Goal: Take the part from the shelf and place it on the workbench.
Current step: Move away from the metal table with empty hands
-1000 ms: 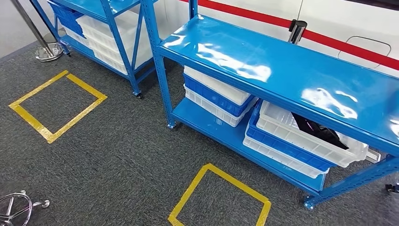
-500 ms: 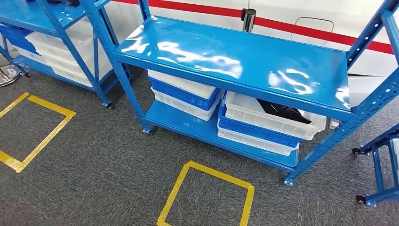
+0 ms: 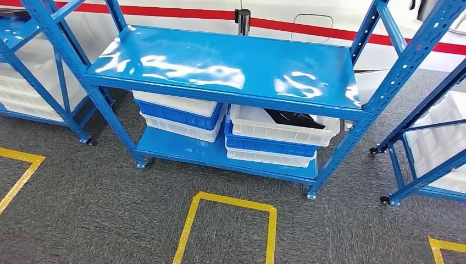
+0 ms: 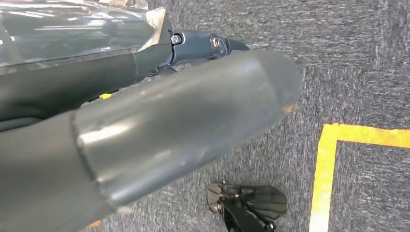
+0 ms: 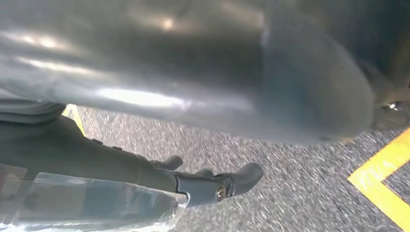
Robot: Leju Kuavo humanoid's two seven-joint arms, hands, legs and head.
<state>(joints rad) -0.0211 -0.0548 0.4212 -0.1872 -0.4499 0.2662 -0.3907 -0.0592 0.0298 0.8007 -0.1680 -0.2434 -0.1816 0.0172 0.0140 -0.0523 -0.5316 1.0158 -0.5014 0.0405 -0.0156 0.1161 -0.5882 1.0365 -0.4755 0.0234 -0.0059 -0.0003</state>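
Note:
A black part [image 3: 294,118] lies in the top white bin [image 3: 258,129] of a stack on the lower right shelf of the blue rack [image 3: 220,60] in the head view. The rack stands straight ahead, and its glossy top shelf is bare. My left hand [image 4: 183,121] hangs over the grey carpet, its thick grey thumb big in the left wrist view and its dark fingers [image 4: 203,46] stretched out, holding nothing. My right hand [image 5: 217,96] hangs the same way, its fingers [image 5: 217,186] straight and nothing in them.
A yellow tape square [image 3: 231,201] marks the carpet in front of the rack. Another blue rack [image 3: 33,82] with white bins stands at the left, and a third [image 3: 434,137] at the right. A white and blue bin stack [image 3: 178,113] fills the lower left shelf. Behind is a black post [image 3: 242,19].
The camera has turned, so the whole scene has slid left. The rack with the black part now faces me squarely, and a rack has come into sight on the right.

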